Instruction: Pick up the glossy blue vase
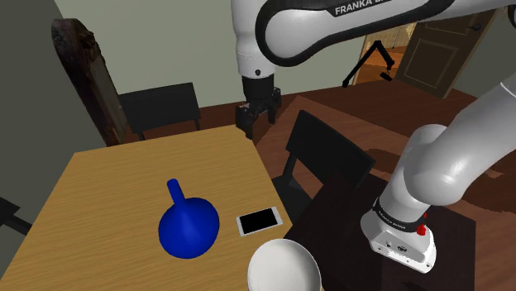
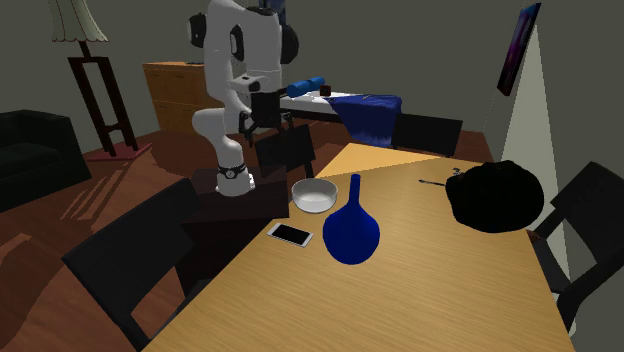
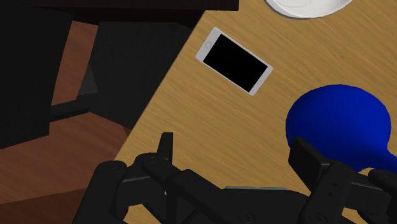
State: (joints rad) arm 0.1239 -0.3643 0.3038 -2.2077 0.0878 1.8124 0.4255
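Phone point(image 1: 260, 221) beside blue vase point(image 1: 188, 227), white bowl point(image 1: 284, 266) near, dark chair point(image 1: 327, 157) alongside

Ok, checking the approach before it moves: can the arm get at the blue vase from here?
Probably yes. The open jaws hang above the table's edge, and nothing stands over the upright blue vase; the phone and white bowl sit beside it, apart.
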